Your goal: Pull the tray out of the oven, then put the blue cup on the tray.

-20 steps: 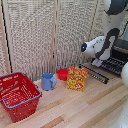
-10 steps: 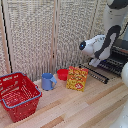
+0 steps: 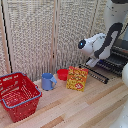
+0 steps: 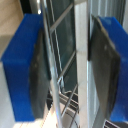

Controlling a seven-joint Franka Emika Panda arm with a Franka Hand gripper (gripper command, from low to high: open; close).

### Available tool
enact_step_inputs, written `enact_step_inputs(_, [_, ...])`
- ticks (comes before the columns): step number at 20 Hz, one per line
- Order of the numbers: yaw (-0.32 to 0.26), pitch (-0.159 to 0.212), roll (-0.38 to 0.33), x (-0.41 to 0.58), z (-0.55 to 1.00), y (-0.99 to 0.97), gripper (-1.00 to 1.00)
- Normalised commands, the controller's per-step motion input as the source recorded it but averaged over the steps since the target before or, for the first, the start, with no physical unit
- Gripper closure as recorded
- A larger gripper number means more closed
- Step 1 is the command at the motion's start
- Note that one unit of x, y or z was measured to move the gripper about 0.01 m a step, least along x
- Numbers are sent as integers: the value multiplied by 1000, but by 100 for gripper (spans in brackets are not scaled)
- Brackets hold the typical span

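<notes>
The gripper [image 4: 70, 65] is closed narrowly around the front bar of the tray [image 3: 111, 64], which projects from the oven [image 3: 120, 50] at the exterior view's right. The cup [image 3: 48, 81] stands on the table [image 3: 85, 107], between the basket [image 3: 18, 95] and the yellow box [image 3: 77, 78], well apart from the tray.

The arm [image 3: 102, 45] is glossy white with black joints; the hand [image 4: 64, 70] has blue fingers (dark, seemingly rubbery pads).

Pale slatted folding screen [image 3: 45, 35] behind light wooden tabletop [image 3: 85, 107]
</notes>
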Motion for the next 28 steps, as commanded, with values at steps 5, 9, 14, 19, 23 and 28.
enact_step_inputs(5, [-20,-63,54,312,-533,909,100])
enact_step_inputs(9, [-7,-40,55,261,-466,916,100])
enact_step_inputs(14, [0,-9,55,216,-419,829,100])
enact_step_inputs(19, [0,10,2,62,-58,159,-100])
enact_step_inputs(23, [-16,0,15,164,0,13,-100])
enact_step_inputs(28, [-58,-7,24,95,151,65,-100])
